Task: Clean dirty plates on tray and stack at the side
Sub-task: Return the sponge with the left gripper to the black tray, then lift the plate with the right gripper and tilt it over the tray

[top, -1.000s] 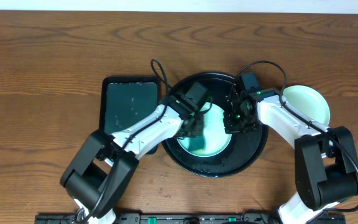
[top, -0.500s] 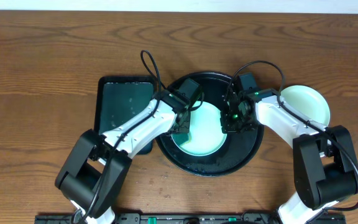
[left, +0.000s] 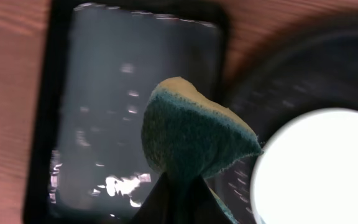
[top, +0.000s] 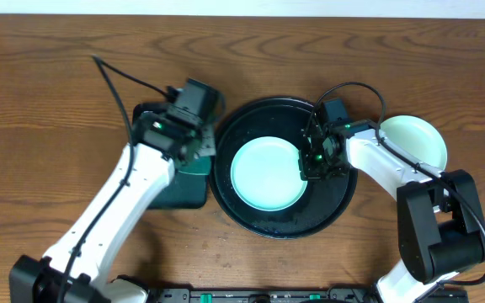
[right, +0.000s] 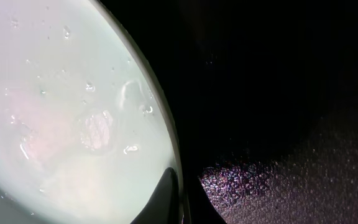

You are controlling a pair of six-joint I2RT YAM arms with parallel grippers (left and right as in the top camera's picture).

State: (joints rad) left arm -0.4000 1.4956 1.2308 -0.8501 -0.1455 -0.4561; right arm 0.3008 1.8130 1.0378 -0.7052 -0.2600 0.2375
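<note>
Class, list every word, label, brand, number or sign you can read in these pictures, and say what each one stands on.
None can be read.
The centre plate, side plate, tray, green tray, sponge and table bear no text.
The dark strip at the bottom edge has small green marks, too small to read.

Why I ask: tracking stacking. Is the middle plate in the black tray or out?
In. The plate lies flat inside the tray, right tool gripping its edge.
</note>
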